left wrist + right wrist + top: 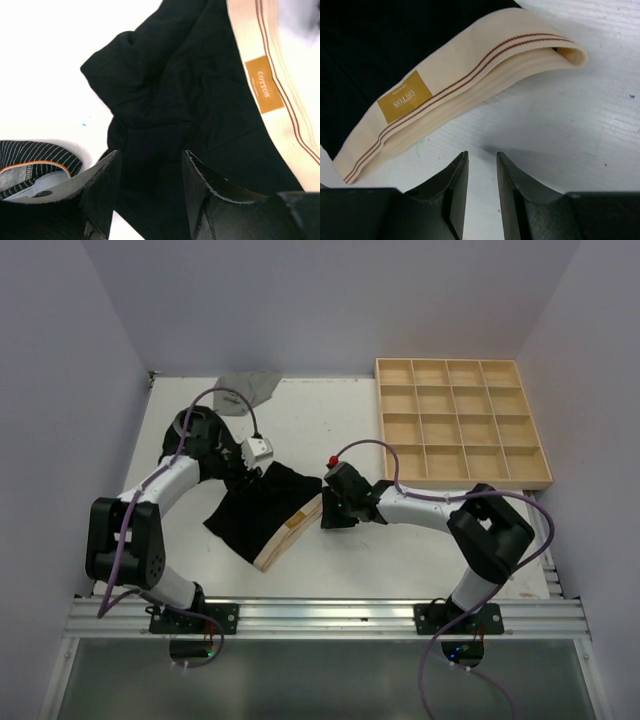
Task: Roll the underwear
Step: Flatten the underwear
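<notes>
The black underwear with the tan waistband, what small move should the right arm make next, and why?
Probably ease the right gripper forward onto the waistband and pinch it. The black underwear lies rumpled and unrolled, and the jaws stand apart over the table, just short of the band's edge.

A wooden grid tray (462, 422) lies flat at the far right corner of the white worktop (330, 420), its light plywood dividers forming four rows of four square compartments. An aluminium rail (330, 615) runs along the worktop's near edge. Pale lavender walls (330, 300) close in the back and both sides. In the left wrist view, a tiny teal speck (84, 124) marks the white surface.
</notes>
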